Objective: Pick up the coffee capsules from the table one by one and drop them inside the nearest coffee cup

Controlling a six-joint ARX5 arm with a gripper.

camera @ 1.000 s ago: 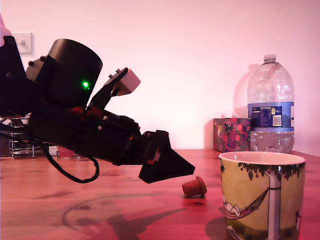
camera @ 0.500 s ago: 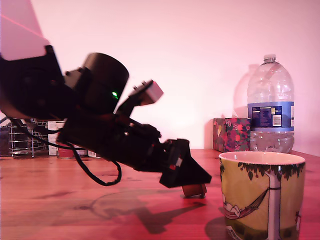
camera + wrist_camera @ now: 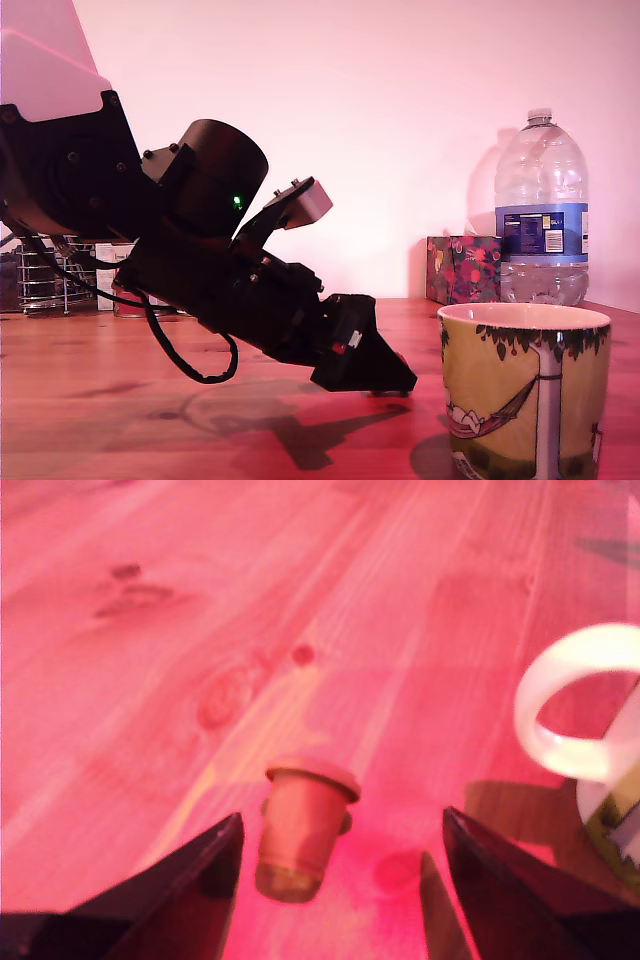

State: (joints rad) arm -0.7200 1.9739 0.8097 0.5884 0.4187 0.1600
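A small reddish-brown coffee capsule (image 3: 300,825) lies on its side on the wooden table (image 3: 180,660), between my two dark fingers and closer to one of them. My gripper (image 3: 335,880) is open, with nothing gripped. In the exterior view the gripper (image 3: 385,380) is lowered to the table (image 3: 150,420) and hides the capsule. The yellow coffee cup (image 3: 525,390) with a leaf border and hammock drawing stands just to the exterior view's right of the gripper. Its white handle (image 3: 570,705) shows in the wrist view.
A large plastic water bottle (image 3: 541,210) and a floral box (image 3: 463,268) stand at the back on the exterior view's right. A wire rack with cans (image 3: 60,275) sits behind the arm on that view's left.
The arm has moved toward the exterior view's right and dropped down to the table. The capsule, in plain sight a second ago, is now hidden behind the gripper in the exterior view.
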